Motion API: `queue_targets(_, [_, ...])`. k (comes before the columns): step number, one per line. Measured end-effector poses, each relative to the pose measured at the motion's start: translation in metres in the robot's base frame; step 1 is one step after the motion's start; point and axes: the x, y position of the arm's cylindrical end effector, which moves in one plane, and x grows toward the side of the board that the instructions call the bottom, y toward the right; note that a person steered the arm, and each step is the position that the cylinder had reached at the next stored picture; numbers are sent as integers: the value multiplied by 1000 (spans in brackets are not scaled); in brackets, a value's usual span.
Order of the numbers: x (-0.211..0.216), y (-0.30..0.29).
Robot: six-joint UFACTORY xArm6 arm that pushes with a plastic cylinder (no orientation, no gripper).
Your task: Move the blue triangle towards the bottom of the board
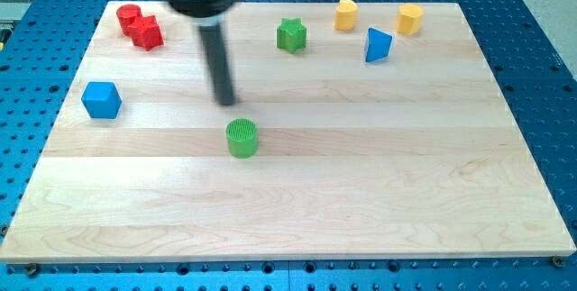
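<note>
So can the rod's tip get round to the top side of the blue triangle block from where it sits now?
Probably yes. My tip is well to the view's left of the blue triangle block. The green star block lies between them, but bare wooden board below it leaves a path; two yellow blocks crowd the top side.

The blue triangle [378, 46] is a small wedge-shaped block, bright blue, lying flat near the view's top, right of centre. Its pointed end faces the view's upper left. It touches nothing around it.
</note>
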Motion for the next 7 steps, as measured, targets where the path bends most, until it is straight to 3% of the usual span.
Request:
queue_targets(2, [-55, 215])
queue_targets(3, [-103, 215])
queue_targets(4, [-119, 163])
queue_targets(5, [-63, 109])
queue_targets(6, [-68, 151])
queue_targets(7, [-98, 156])
